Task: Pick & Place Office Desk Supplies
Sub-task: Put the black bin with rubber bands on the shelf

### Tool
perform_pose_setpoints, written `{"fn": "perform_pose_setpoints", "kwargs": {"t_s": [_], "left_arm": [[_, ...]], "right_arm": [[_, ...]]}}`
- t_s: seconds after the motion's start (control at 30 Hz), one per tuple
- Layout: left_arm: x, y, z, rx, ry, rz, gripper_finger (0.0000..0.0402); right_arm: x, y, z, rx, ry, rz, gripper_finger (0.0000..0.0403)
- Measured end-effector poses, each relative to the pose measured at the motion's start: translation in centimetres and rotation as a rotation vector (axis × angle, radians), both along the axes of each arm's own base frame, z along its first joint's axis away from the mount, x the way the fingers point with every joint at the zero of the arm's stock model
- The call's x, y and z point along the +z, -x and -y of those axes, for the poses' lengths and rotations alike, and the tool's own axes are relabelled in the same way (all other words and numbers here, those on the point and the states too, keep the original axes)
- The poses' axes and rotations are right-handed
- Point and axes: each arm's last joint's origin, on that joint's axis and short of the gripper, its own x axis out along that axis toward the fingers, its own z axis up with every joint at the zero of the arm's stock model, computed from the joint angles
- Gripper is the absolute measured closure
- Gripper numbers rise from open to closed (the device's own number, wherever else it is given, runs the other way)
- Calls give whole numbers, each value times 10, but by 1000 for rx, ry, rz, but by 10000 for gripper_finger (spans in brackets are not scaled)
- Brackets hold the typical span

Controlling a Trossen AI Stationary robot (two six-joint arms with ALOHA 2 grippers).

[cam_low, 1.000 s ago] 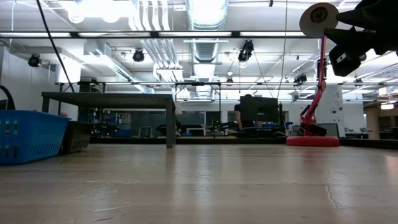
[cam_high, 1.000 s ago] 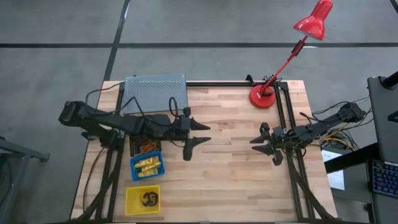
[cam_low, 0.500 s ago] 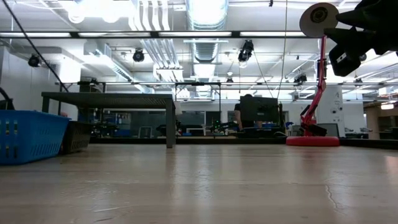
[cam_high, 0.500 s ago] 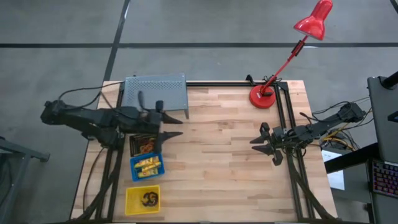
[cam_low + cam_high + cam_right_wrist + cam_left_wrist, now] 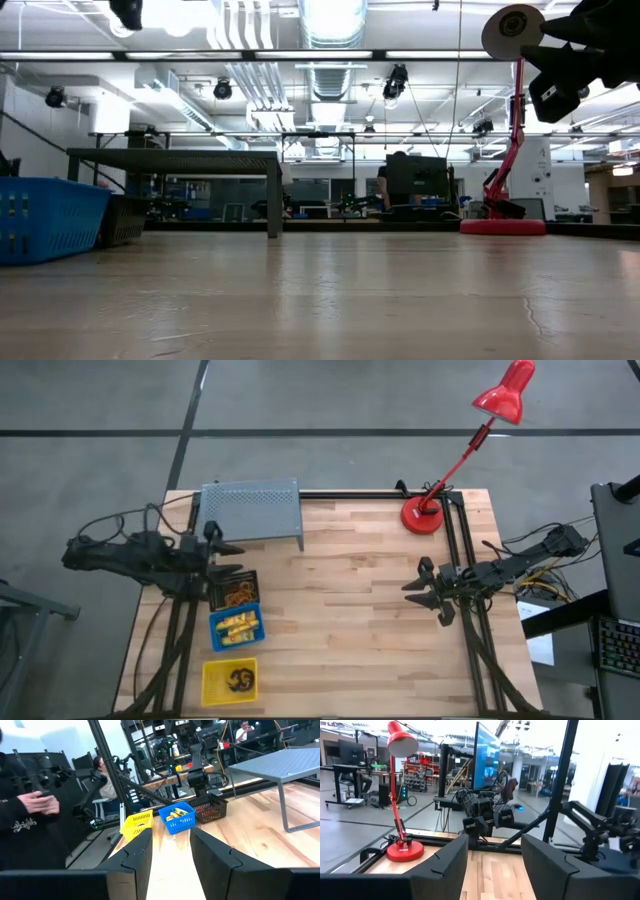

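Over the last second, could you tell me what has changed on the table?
The left hand drew back from mid-table toward the left edge, open and empty, and now sits beside the black bin. The right hand, the three bins and the lamp stayed put.

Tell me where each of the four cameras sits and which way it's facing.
High view: overhead, looking straight down on the table, both arms, left gripper and right gripper.
Low view: at tabletop height, looking level across the table into the room; a dark arm part shows top right.
Left wrist view: looks past its own open fingers at the lamp.
Right wrist view: looks past its own open fingers at the bins.
Shared: every view except the right wrist view shows the lamp.
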Motion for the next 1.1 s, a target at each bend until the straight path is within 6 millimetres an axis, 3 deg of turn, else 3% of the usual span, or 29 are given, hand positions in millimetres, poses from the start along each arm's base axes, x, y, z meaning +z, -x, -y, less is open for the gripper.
{"fn": "perform_pose_setpoints", "kwargs": {"t_s": [0.3, 0.5, 0.63, 0.9, 1.1], "left_arm": [[-43, 40, -8, 0, 51, 154, 213], [-47, 38, -8, 26, 65, 130, 213], [-52, 38, -9, 52, 86, 33, 213], [-49, 50, -16, 235, 310, -208, 213], [-51, 42, -16, 374, 416, -489, 213]], "right_arm": [[0, 0, 0, 0, 0, 0, 284], [0, 0, 0, -1, 1, -2, 286], [-1, -1, 0, 1, 6, -14, 282], [-2, -1, -1, 1, 7, -16, 275], [-2, -1, -1, 1, 7, -16, 281]]}}
